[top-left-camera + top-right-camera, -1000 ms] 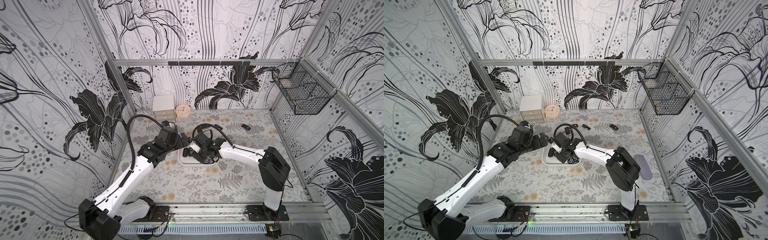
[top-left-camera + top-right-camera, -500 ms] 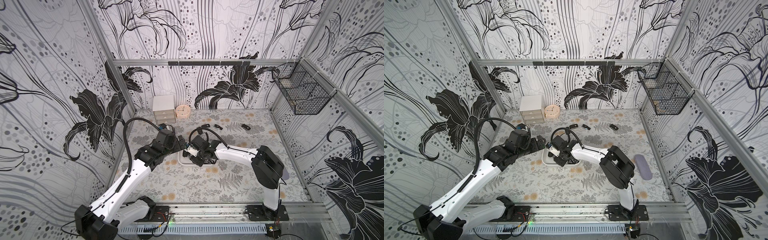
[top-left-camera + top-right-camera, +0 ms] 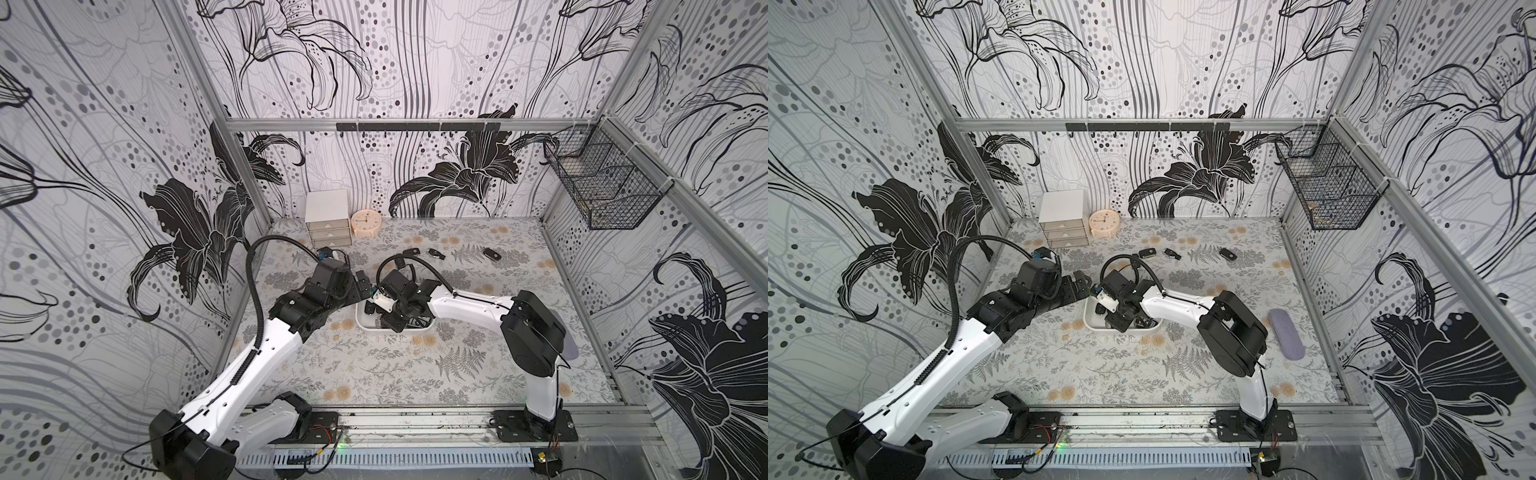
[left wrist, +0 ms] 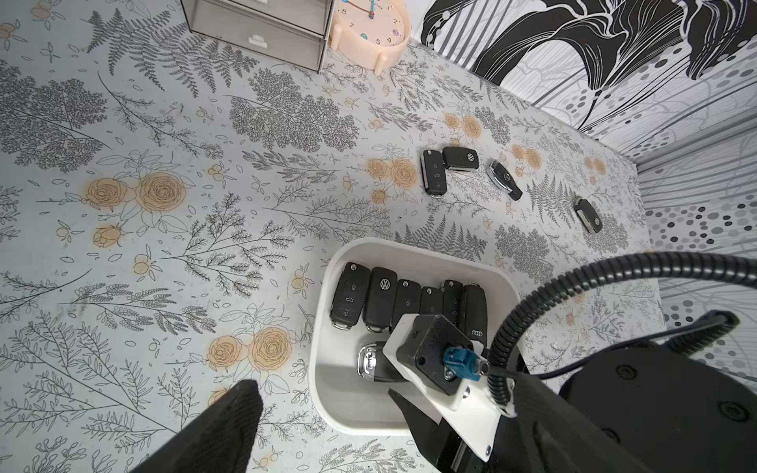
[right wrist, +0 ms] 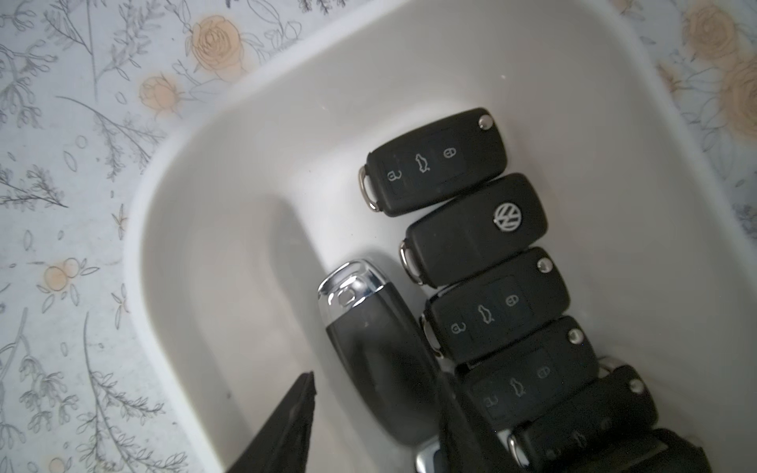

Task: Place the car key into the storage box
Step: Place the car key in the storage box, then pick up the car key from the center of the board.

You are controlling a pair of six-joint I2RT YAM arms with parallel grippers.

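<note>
The car key, black with a chrome end, lies flat on the floor of the storage box, between the jaws of the right gripper. The jaws stand partly apart, and a sliver of white floor shows between one jaw and the key, so nothing is clamped (the other jaw overlaps the key's edge, and contact there is unclear). In both top views the box sits near the middle of the frame, under that gripper. The left gripper hangs spread wide and empty, just at the box's upper-left corner in the top views.

Beside the key, six black fobs lie packed side by side in a row. One carries a VW badge and another the Audi rings; others show lock and boot icons. In a top view, loose fobs lie on the table above and right of the box.
</note>
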